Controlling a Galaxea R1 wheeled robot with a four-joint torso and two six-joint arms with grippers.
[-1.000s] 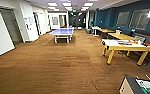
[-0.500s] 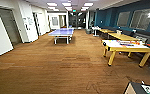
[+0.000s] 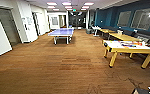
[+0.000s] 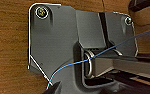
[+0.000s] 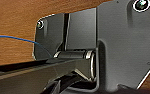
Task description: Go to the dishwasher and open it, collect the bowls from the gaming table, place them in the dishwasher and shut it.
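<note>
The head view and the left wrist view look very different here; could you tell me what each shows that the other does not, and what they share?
Head view alone: a long room with the gaming table, white-topped on yellow legs, at the right, small coloured things on it too blurred to name, a blue table-tennis table farther back, and ceiling lights. Left wrist view alone: the robot's dark wrist plate with a thin blue cable across it. Both: the brown wooden floor.

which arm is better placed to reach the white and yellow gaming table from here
Right, probably. In the head view the gaming table stands on the right side of the room, ahead of the robot across the wooden floor, so the right arm is on its side. It is not near enough for either arm to reach.
</note>
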